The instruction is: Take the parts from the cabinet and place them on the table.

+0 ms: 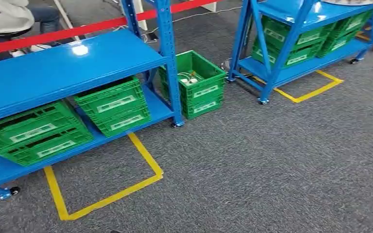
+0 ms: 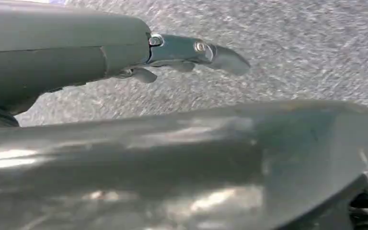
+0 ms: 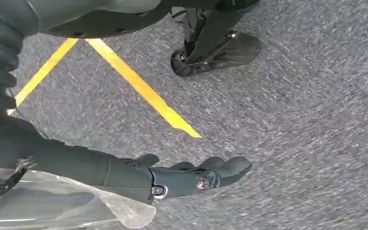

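2 blue steel shelving racks stand before us on grey carpet: the near blue rack (image 1: 63, 73) at left, the far blue rack (image 1: 291, 34) at upper right, each on castors with a yellow floor-tape outline (image 1: 145, 160) in front.

Item 1: green slatted plastic crates. We log 2 stacks on the near rack's lower shelf, the left crate stack (image 1: 31, 133) and the middle crate stack (image 1: 114, 106), plus more stacks on the far rack. Each crate face carries a pale label strip; any writing is too small to read, and no brand is legible.

Item 2: open green floor crate (image 1: 196, 82), standing on the carpet just beside the near rack's right post. Inside lie small white parts (image 1: 189, 80), with thin wires among them as far as we can tell. We judge these to be the task's parts: light, rigid, small enough to slip, liable to snag on the wires. Best hold, we judge, is a pinch across a part's body, not its wire.

Item 3: left robot hand (image 2: 191, 55), hanging over the carpet, fingers extended, holding nothing.

Item 4: right robot hand (image 3: 187, 175), likewise over the carpet, fingers straight and loosely together, holding nothing.

Item 5: a seated person (image 1: 5, 17) behind a red barrier bar (image 1: 77, 30).
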